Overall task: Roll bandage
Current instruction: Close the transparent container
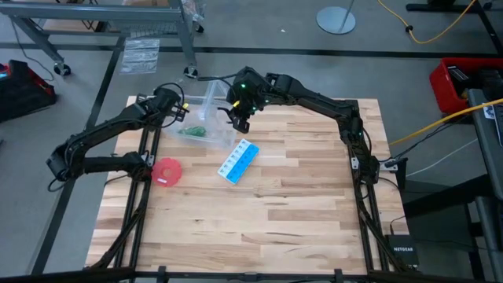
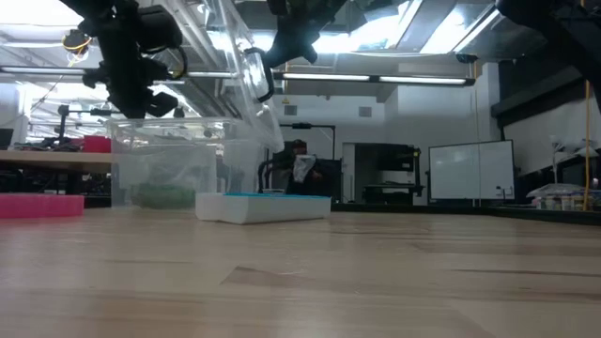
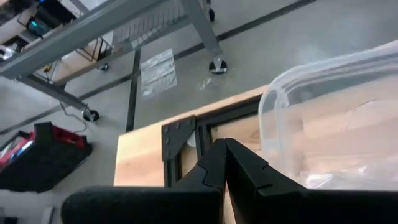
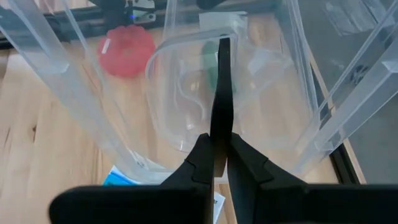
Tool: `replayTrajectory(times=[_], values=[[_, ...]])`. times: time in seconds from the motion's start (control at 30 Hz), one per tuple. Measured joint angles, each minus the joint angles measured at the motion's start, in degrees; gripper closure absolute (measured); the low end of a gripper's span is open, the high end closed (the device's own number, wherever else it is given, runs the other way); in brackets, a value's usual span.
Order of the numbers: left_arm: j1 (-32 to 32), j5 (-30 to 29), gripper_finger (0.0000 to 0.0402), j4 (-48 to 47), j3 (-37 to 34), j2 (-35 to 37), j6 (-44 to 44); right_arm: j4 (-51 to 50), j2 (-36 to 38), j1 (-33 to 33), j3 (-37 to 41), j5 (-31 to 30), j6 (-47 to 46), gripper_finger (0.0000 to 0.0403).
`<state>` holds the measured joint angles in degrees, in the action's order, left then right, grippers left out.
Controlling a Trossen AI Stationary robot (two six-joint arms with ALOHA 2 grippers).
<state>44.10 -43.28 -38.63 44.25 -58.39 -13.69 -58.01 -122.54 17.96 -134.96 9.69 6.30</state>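
Two matte black jointed arms with thin black cables along their links. Right arm (image 1: pixel 314 98) carries a small green light near its wrist. Each pincer, left (image 3: pixel 222 163) and right (image 4: pixel 217 140), has two angular black fingers.

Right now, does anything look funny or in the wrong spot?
Yes. The clear lid is off its clear box, pinched by the right gripper and tilted above the box. The green bandage lies bunched inside.
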Motion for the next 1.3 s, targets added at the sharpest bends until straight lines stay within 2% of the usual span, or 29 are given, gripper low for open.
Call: replayTrajectory(times=[0.17,0.33,0.53,0.77,1.1,1.3], values=[[-0.7,0.0,0.0401,-3.1,0.0,0.0,-4.7,-0.1,0.0,-0.1,0.0,0.5,0.0,0.0377],[0.5,0.1,0.0402,-13.4,-1.2,-0.1,-13.1,-0.1,0.0,-0.8,0.0,0.7,0.9,0.0377],[0.3,4.2,0.0402,-10.5,-3.2,0.0,-12.8,-0.1,0.0,-1.5,0.0,0.9,1.7,0.0377],[-1.4,11.4,0.0402,-3.3,-3.5,-0.1,-8.4,0.2,0.0,-1.5,0.0,1.0,1.7,0.0377],[-3.6,12.0,0.0402,-4.7,-3.4,0.0,-7.3,0.9,0.0,-1.4,0.0,-4.7,4.7,0.0377],[-3.6,12.0,0.0402,-4.8,-3.4,0.0,-6.0,0.6,0.0,-1.4,0.0,-5.8,5.4,0.0377]])
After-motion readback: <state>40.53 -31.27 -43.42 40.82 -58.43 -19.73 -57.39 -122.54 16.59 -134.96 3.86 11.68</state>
